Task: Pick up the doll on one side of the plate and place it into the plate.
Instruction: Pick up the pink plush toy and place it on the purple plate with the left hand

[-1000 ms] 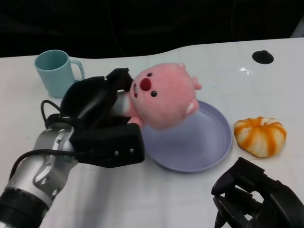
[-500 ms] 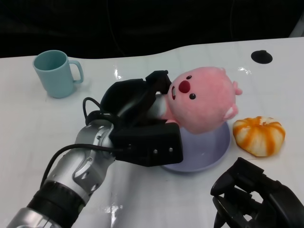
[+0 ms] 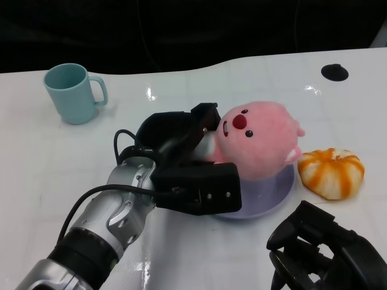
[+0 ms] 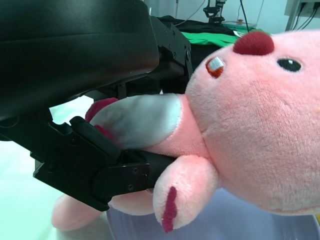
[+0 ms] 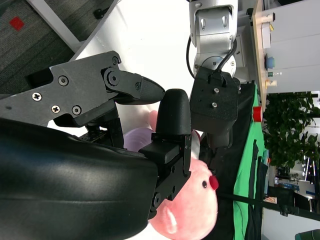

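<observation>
While the robot's left hand [image 3: 181, 154] is gripping a pink plush doll [image 3: 257, 142] around its body, the doll's big head is hanging over the lavender plate [image 3: 278, 190] near the table's centre. The left wrist cam is showing black fingers [image 4: 115, 165] wrapped round the doll's torso, w/ the plate's rim just under its legs; whether the doll is touching the plate can't be told. The right hand [image 3: 329, 251] is resting at the near right, holding nothing, fingers closed together.

Step in hand, as I'm judging it: the placing stage, w/ the doll carried over the plate but not released yet. Next move is prob. lowering it till it's sitting in the dish, then spreading the fingers & backing out leftward w/o dragging it off.

Also on the table: a teal mug [image 3: 72, 93] far left & an orange-striped bun toy [image 3: 331, 173] just right of the plate.
</observation>
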Action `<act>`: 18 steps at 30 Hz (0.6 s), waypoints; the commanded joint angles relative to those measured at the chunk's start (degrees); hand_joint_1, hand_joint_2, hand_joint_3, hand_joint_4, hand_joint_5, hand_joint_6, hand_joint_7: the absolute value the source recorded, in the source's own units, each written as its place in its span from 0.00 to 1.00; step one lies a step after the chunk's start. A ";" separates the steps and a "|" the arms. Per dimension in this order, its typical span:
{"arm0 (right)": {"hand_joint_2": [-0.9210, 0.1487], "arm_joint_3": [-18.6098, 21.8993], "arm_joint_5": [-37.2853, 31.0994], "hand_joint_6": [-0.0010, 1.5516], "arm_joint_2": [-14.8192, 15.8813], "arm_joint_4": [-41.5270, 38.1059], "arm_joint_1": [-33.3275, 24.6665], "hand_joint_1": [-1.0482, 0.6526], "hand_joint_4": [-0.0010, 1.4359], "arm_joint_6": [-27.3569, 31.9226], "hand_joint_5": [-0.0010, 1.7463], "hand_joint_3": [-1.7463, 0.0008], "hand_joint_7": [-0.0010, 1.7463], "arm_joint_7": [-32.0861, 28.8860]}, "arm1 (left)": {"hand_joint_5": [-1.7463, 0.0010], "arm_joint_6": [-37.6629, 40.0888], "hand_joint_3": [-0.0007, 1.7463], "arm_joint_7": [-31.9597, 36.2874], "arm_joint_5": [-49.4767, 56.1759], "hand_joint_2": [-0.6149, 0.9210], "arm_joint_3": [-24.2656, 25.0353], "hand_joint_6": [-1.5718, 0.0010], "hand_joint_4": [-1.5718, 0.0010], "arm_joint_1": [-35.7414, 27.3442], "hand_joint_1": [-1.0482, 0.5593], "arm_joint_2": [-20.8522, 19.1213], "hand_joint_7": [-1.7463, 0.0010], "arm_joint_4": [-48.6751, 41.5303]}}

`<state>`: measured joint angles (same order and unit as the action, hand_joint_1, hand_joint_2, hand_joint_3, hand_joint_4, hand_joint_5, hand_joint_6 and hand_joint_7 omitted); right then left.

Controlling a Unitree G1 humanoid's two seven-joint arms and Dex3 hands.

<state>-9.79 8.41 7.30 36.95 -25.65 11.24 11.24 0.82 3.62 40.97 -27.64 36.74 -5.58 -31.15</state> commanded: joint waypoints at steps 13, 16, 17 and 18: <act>0.08 0.27 -0.18 0.32 0.32 0.49 0.21 0.40 0.42 -0.44 0.98 0.63 0.91 -0.19 | 0.84 0.74 0.22 -5.85 2.52 1.00 -1.70 0.81 0.84 -0.64 0.19 -4.47 1.00 7.68; 0.08 0.30 -0.19 0.32 0.31 0.52 0.22 0.40 0.42 -0.46 0.98 0.63 0.91 -0.14 | 0.86 0.92 0.24 -6.65 3.26 1.00 -2.23 0.84 0.89 -0.73 0.16 -5.18 1.00 8.69; 0.08 0.30 -0.23 0.32 0.33 0.53 0.21 0.40 0.42 -0.43 0.98 0.63 0.91 -0.14 | 0.87 1.06 0.26 -7.49 3.52 1.00 -2.45 0.86 0.91 -0.73 0.14 -5.56 1.00 9.25; 0.08 0.30 -0.26 0.33 0.35 0.49 0.20 0.40 0.42 -0.56 0.98 0.63 0.91 -0.10 | 0.87 1.22 0.27 -8.39 3.82 1.00 -2.66 0.88 0.93 -0.73 0.12 -5.95 1.00 9.89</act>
<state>-9.77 8.15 7.29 36.95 -25.43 11.24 11.20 1.67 -3.41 44.40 -30.15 36.70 -10.19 -22.67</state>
